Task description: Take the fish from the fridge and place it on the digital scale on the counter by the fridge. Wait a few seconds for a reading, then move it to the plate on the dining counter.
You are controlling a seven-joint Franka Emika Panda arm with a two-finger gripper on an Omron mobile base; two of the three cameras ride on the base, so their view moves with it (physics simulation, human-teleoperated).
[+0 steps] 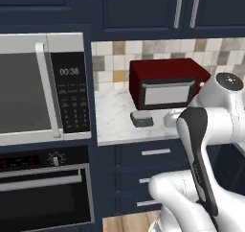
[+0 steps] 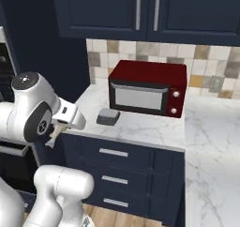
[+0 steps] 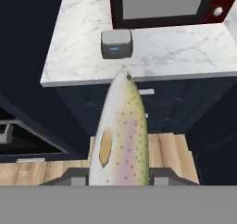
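My gripper (image 3: 119, 174) is shut on the fish (image 3: 121, 130), a pale speckled body with a pinkish stripe that points away from the hand, out towards the counter edge. In the right base view the gripper (image 2: 58, 129) hangs in front of the counter's left end, just above the level of its top, with the beige fish (image 2: 55, 135) sticking down from it. The digital scale (image 3: 116, 44) is a small dark-grey square with a lighter top. It sits on the marble counter (image 3: 176, 56) beyond the fish's tip, and its platform is bare. It also lies before the red box, scale (image 1: 141, 119) (image 2: 108, 117).
A big dark-red box (image 1: 167, 82) (image 2: 147, 87) stands at the back of the counter, right behind the scale. A built-in microwave (image 1: 43, 87) and oven (image 1: 45, 188) fill the wall to the left. Navy drawers (image 2: 115, 174) sit under the counter, wooden floor (image 3: 41, 172) below.
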